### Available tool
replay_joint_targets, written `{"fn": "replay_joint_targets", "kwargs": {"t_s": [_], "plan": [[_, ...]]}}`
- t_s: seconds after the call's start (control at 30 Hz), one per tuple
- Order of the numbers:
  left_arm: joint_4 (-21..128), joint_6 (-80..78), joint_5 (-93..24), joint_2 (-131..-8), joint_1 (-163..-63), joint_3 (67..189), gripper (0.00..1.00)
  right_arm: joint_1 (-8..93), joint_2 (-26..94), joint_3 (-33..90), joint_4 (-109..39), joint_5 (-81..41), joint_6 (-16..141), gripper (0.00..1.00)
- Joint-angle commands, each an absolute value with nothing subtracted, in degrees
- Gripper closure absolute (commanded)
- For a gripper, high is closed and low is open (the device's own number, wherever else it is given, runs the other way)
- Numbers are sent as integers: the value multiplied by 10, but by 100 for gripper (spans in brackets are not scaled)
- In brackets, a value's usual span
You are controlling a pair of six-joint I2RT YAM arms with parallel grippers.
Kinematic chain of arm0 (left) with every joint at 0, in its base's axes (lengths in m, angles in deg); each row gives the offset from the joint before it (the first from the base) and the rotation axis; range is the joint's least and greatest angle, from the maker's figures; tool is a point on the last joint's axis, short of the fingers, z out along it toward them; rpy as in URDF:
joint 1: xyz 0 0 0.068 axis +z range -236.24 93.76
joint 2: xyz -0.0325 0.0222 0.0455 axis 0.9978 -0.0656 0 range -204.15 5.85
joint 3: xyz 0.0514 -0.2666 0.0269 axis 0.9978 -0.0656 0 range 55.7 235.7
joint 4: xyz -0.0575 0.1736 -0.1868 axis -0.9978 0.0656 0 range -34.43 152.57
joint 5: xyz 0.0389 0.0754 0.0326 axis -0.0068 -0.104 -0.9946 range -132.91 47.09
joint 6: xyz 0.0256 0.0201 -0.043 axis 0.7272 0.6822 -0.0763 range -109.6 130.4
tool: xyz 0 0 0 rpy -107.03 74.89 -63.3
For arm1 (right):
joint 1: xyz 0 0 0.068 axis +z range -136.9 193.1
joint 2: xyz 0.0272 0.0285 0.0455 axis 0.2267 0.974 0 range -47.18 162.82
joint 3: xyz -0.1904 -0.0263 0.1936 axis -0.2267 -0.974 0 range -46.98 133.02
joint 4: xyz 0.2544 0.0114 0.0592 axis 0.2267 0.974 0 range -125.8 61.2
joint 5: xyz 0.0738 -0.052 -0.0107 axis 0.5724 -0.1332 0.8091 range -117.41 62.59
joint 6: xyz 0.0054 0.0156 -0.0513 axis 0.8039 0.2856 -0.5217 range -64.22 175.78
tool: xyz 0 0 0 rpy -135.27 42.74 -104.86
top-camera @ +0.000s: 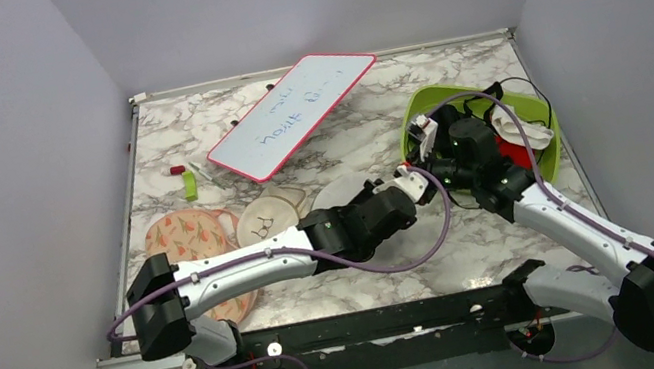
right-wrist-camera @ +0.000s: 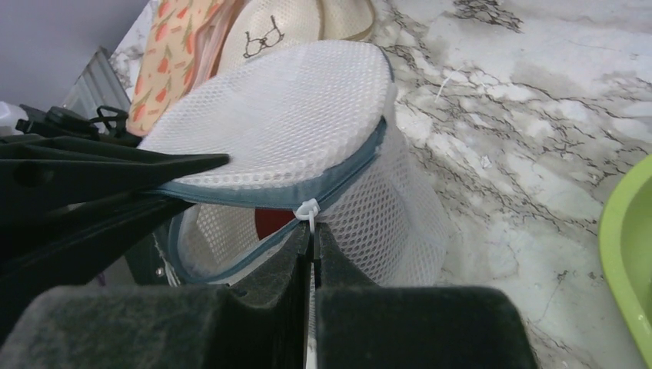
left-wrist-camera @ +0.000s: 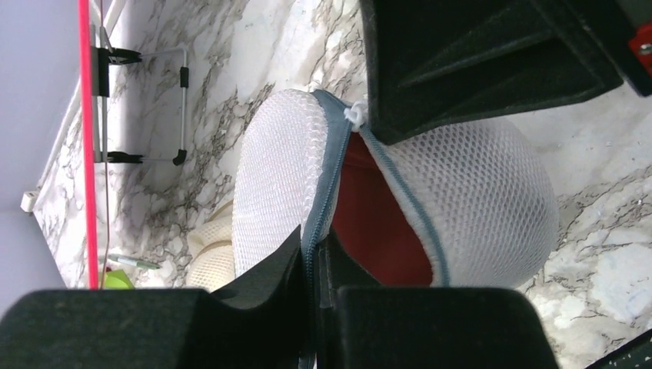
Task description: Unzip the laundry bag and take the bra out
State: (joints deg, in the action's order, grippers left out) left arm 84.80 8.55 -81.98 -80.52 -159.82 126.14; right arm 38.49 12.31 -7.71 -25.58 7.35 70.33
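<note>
The white mesh laundry bag (left-wrist-camera: 492,192) stands on the marble between my two grippers; in the top view only a pale part of it (top-camera: 341,189) shows past the left arm. Its blue-grey zip (left-wrist-camera: 327,161) is partly open, and the dark maroon-red bra (left-wrist-camera: 377,223) shows inside, as it does in the right wrist view (right-wrist-camera: 273,221). My left gripper (left-wrist-camera: 315,257) is shut on the zip edge of the bag's lid. My right gripper (right-wrist-camera: 314,246) is shut on the white zip pull (right-wrist-camera: 307,209), high on the bag.
A green bowl (top-camera: 434,94) holding red, black and white garments sits just right of the grippers. A beige round pouch (top-camera: 265,218) and a floral pouch (top-camera: 190,234) lie to the left. A red-framed whiteboard (top-camera: 290,115) lies at the back.
</note>
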Motion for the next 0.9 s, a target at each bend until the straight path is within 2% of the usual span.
{"fn": "replay_joint_targets", "kwargs": {"t_s": [0.0, 0.23, 0.5, 0.6, 0.73, 0.87], "plan": [[849, 116, -837, -756, -1599, 1257, 100, 384, 117, -59, -228, -23, 710, 99], [847, 139, -815, -711, -1605, 1236, 100, 384, 152, -48, -236, -68, 700, 99], [841, 131, -797, -719, -1612, 1240, 100, 384, 208, -41, -296, 11, 686, 99], [847, 116, -829, -728, -1611, 1246, 100, 384, 217, -34, -270, 12, 684, 86], [848, 111, -840, -730, -1611, 1247, 100, 384, 171, -48, -242, -13, 679, 69], [848, 119, -845, -737, -1611, 1247, 100, 384, 107, -70, -249, -70, 690, 46]]}}
